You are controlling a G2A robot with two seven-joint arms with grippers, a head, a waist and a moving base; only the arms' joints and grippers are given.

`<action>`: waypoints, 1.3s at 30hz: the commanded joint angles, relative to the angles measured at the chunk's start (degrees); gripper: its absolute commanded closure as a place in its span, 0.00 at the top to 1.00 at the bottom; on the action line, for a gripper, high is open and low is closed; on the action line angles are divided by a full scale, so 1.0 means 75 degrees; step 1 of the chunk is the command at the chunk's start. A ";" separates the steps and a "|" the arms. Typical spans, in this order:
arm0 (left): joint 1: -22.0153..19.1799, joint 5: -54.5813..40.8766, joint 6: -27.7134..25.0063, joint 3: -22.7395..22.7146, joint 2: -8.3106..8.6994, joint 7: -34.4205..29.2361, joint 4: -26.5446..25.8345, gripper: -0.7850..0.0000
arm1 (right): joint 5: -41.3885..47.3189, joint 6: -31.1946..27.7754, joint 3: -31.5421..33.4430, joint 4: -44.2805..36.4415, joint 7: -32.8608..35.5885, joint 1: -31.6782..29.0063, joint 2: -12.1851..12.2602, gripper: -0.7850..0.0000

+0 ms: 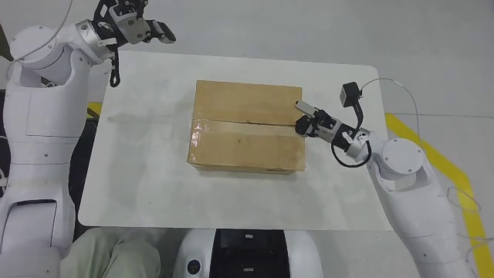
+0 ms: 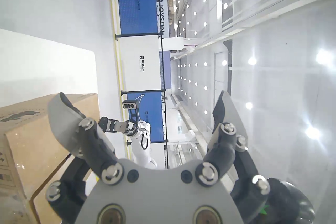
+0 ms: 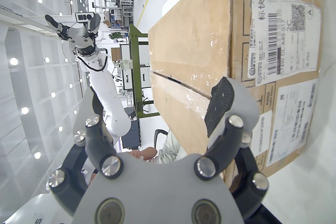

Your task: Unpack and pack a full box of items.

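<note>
Right wrist view: the right jaws are wide open and hold nothing. One finger [image 3: 223,104] sits at the top edge of the box [image 3: 189,33], right by the seam [image 3: 178,82] that runs down the middle of its top. I cannot tell if it touches. The box is shut. White labels [image 3: 286,33] are stuck on its end. It stands in the middle of the white desk [image 1: 139,170]. The left jaws are open too, with nothing in them, up past the desk's far left corner, well apart from the box.
</note>
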 commanded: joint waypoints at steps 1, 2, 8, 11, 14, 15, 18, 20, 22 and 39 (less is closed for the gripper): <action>-0.0001 0.0000 0.0000 0.0000 0.0000 0.0000 0.0000 1.00 | 0.0000 0.0000 0.0000 0.0000 0.0000 0.0000 0.0000 1.00; -0.0001 0.0000 0.0000 0.0000 0.0000 0.0000 0.0000 1.00 | 0.0000 0.0000 0.0000 0.0000 0.0000 0.0000 0.0000 1.00; -0.0001 0.0000 0.0000 0.0000 0.0000 0.0000 0.0000 1.00 | 0.0000 0.0000 0.0000 0.0000 0.0000 0.0000 0.0000 1.00; -0.0001 0.0000 0.0000 0.0000 0.0000 0.0000 0.0000 1.00 | 0.0000 0.0000 0.0000 0.0000 0.0000 0.0000 0.0000 1.00; -0.0001 0.0000 0.0000 0.0000 0.0000 0.0000 0.0000 1.00 | 0.0000 0.0000 0.0000 0.0000 0.0000 0.0000 0.0000 1.00; -0.0001 0.0000 0.0000 0.0000 0.0000 0.0000 0.0000 1.00 | 0.0000 0.0000 0.0000 0.0000 0.0000 0.0000 0.0000 1.00; -0.0001 0.0000 0.0000 0.0000 0.0000 0.0000 0.0000 1.00 | 0.0000 0.0000 0.0000 0.0000 0.0000 0.0000 0.0000 1.00; -0.0001 0.0000 0.0000 0.0000 0.0000 0.0000 0.0000 1.00 | 0.0000 0.0000 0.0000 0.0000 0.0000 0.0000 0.0000 1.00; -0.0001 0.0000 0.0000 0.0000 0.0000 0.0000 0.0000 1.00 | 0.0000 0.0000 0.0000 0.0000 0.0000 0.0000 0.0000 1.00; 0.1433 -0.0074 -0.0516 -0.0649 0.0124 0.0286 -0.0954 1.00 | 0.0000 0.0000 0.0000 0.0000 0.0000 0.0000 0.0000 1.00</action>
